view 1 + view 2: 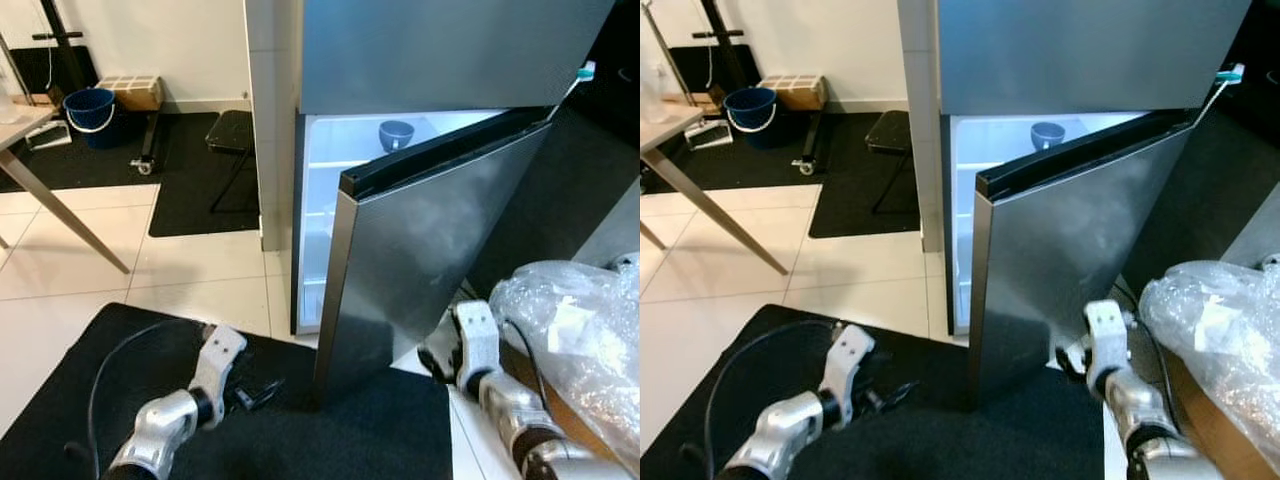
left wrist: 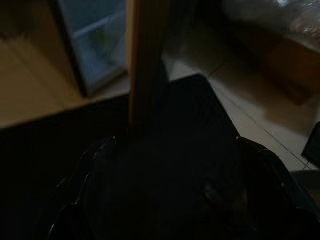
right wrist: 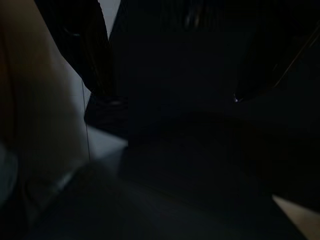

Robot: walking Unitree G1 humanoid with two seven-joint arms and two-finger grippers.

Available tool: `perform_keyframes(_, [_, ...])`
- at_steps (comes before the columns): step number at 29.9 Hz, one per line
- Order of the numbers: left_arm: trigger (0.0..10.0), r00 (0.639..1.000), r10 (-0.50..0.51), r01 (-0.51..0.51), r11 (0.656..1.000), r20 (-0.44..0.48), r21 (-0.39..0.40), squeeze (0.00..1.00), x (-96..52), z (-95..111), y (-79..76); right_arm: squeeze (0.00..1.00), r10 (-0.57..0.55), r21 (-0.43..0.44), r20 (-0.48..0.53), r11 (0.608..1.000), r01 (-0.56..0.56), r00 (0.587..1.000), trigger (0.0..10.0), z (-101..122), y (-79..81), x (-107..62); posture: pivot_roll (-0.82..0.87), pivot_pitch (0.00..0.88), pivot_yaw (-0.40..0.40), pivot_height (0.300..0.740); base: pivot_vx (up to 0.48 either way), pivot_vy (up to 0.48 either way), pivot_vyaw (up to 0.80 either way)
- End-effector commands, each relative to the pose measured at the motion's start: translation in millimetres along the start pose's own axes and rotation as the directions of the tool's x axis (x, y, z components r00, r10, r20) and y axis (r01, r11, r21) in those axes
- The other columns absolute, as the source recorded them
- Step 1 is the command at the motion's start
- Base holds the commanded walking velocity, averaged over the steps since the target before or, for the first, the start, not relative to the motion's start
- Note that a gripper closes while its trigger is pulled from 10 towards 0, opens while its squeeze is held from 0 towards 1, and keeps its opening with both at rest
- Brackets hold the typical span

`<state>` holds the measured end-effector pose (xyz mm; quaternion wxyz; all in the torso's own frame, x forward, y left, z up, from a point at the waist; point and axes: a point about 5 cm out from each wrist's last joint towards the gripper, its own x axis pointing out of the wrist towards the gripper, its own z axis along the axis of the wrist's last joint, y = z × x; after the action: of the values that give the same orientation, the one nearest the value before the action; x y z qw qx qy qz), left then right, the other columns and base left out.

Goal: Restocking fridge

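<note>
The fridge door (image 1: 420,250) stands ajar for loading; both tools, left tool (image 1: 258,392) and right tool (image 1: 437,365), hang low before it, empty.

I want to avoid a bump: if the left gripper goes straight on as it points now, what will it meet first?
Probably the lower edge of the half-open fridge door; the left gripper points at it low over the black mat.

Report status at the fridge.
Left tool low by half-open steel lower fridge door. Right tool behind it. Blue bowl shelved. Door blocks access.
</note>
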<state>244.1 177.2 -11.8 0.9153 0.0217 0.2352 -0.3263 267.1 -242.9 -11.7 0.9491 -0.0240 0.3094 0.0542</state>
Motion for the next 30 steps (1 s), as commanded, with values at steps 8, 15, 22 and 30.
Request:
perform_keyframes(8, [10.0, 0.944, 0.265, -0.301, 0.936, -0.197, -0.183, 0.0, -19.7, -53, 6.7, 0.0, -0.053, 0.062, -0.23, 0.996, 0.069, 0.972, 10.0, -72, 5.9, -21.6, 0.1, 0.011, -0.023, 0.74, 0.0, 0.0, 0.0])
perform_keyframes(15, [10.0, 0.869, 0.347, -0.448, 0.853, -0.352, -0.267, 0.0, -36.0, -89, -4.6, 0.0, -0.069, 0.075, -0.327, 0.992, 0.099, 0.942, 10.0, -101, 11.5, -33.8, 0.1, 0.003, -0.029, 0.74, 0.0, 0.0, 0.0])
perform_keyframes(22, [10.0, 0.787, 0.358, -0.564, 0.747, -0.501, -0.352, 0.0, -59.4, -127, -26.9, 0.0, -0.071, 0.086, -0.403, 0.99, 0.115, 0.913, 10.0, -123, 18.6, -44.3, 0.1, 0.0, -0.03, 0.74, 0.035, 0.0, 0.0])
perform_keyframes(30, [10.0, 0.773, 0.335, -0.577, 0.725, -0.538, -0.377, 0.0, -63.4, -137, -38.1, 0.0, -0.073, 0.099, -0.428, 0.987, 0.127, 0.901, 10.0, -131, 21.6, -48.5, 0.1, 0.0, -0.027, 0.74, 0.312, 0.0, 0.0])
